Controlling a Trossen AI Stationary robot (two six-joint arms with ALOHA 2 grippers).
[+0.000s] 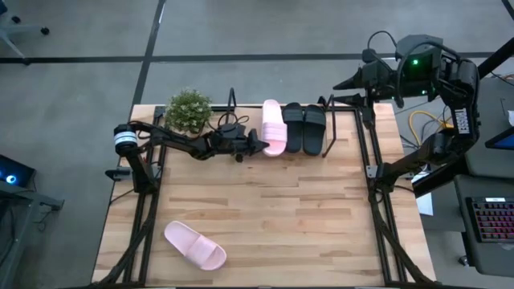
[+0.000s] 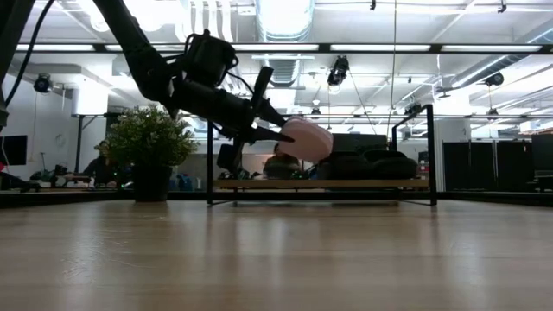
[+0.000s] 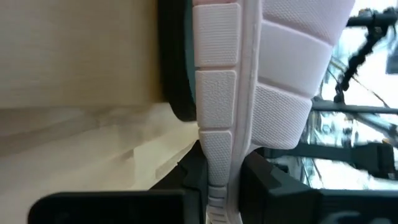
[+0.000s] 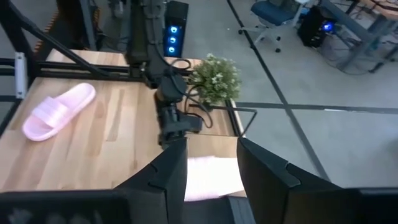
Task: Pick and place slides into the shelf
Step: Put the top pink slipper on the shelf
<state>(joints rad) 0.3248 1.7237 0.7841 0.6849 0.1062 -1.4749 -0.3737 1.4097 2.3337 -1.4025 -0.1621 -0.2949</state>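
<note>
One pale pink slide (image 1: 274, 126) is over the shelf (image 2: 320, 183) at the table's far side, left of two black slides (image 1: 303, 128) that lie flat on the shelf's board. My left gripper (image 1: 259, 145) reaches in from the table's left and is shut on this pink slide (image 3: 273, 68). A second pink slide (image 1: 195, 246) lies sole-down on the tabletop near the front left. My right gripper (image 4: 211, 177) is held high beyond the table's far right corner, open, with nothing between its fingers. My left gripper pinches the pink slide's sole at its left long edge (image 3: 217, 165), close to the slide's near end, between its two fingers (image 3: 194, 177). The fingers come almost level from the table's left and lie across the sole. In the low view the slide (image 2: 308, 140) stands above the board; what its far end rests on is hidden.
A small potted plant (image 1: 189, 111) stands on the table just left of the shelf, beside my left arm. Black frame tubes (image 1: 371, 172) run along the table's left and right sides. Bare wooden tabletop (image 1: 265, 209) lies between the shelf and the near edge.
</note>
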